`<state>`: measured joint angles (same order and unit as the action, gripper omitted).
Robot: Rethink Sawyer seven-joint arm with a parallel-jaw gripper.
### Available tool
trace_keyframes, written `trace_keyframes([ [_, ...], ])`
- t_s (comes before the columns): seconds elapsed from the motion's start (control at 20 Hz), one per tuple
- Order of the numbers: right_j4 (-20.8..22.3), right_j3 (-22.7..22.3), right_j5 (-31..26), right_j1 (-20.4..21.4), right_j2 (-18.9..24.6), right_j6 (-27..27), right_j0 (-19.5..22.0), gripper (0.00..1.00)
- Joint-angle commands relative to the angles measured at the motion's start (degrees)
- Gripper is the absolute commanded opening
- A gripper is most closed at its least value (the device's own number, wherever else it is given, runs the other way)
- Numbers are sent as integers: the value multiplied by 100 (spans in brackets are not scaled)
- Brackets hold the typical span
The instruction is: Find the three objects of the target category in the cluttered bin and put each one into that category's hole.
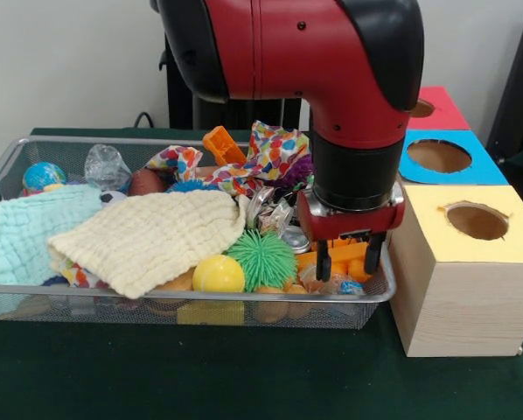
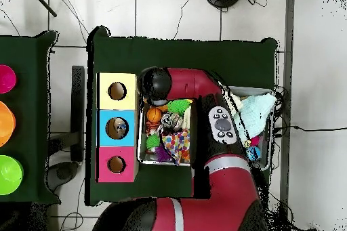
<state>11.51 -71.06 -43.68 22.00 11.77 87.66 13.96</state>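
Crinkly plastic wad (image 1: 331,283) just below open tool (image 1: 348,258), in bin (image 1: 244,297)

We see the red and black arm's gripper (image 1: 348,259) low over the right end of the silver wire-mesh bin (image 1: 34,292), its black fingers (image 1: 324,261) apart above orange pieces. A spiky green ball (image 1: 260,259) and yellow ball (image 1: 218,275) lie just beside it; a cream cloth (image 1: 152,236) covers the middle. The blue-faced box hole (image 1: 439,156) sits behind the yellow-faced wooden box (image 1: 458,284).

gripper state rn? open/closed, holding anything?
Tool: open, fingers apart, nothing held; it hangs low over the right end of the cluttered bin, just above the clutter there.
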Motion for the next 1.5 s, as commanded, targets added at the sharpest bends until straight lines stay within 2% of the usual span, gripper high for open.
trace_keyframes([
  [0.05, 616, 302, -908, -293, 922, -2220, 269, 100],
  [0.25, 747, 398, -916, -384, 1023, -2225, 350, 100],
  [0.5, 860, 158, -775, -247, 1091, -2180, 544, 100],
  [0.7, 968, 150, -739, -261, 1172, -2173, 639, 100],
  [1.1, 1126, 148, -990, -161, 1354, -2262, 841, 100],
  [1.25, 1189, 255, -1068, -237, 1415, -2272, 862, 100],
  [1.5, 1324, 156, -936, -325, 1493, -2206, 880, 100],
])
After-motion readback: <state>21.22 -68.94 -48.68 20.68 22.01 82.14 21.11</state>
